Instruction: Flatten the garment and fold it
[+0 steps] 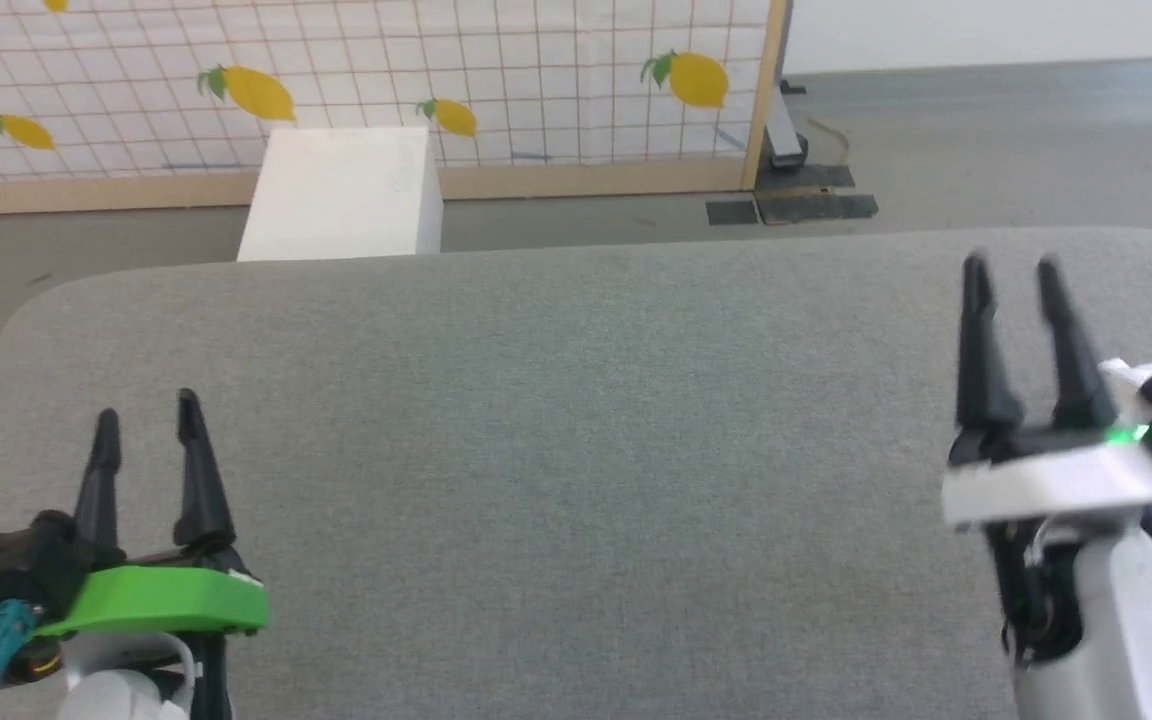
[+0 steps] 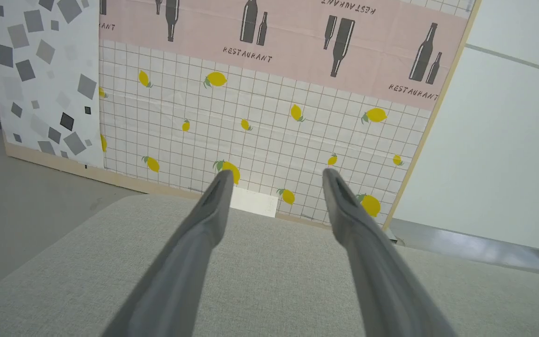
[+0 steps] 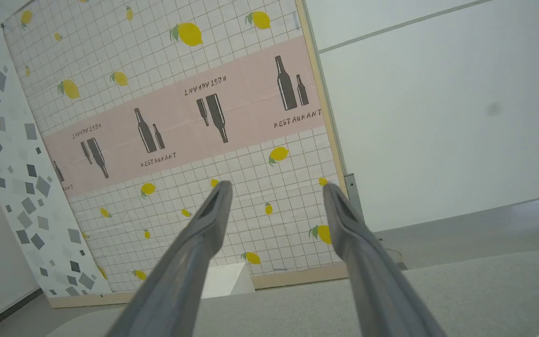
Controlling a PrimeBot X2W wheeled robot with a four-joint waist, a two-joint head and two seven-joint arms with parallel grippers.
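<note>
Shows the left gripper (image 1: 147,405) above the near left of the grey table (image 1: 576,400), fingers moderately apart; shows the right gripper (image 1: 1011,264) at the right edge, fingers likewise apart.

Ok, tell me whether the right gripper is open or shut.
Open. The right gripper has its two fingers standing well apart, with nothing held between them.

Matt grey woven cloth table (image 1: 556,420); pale smooth wooden panel frame (image 1: 586,178).
</note>
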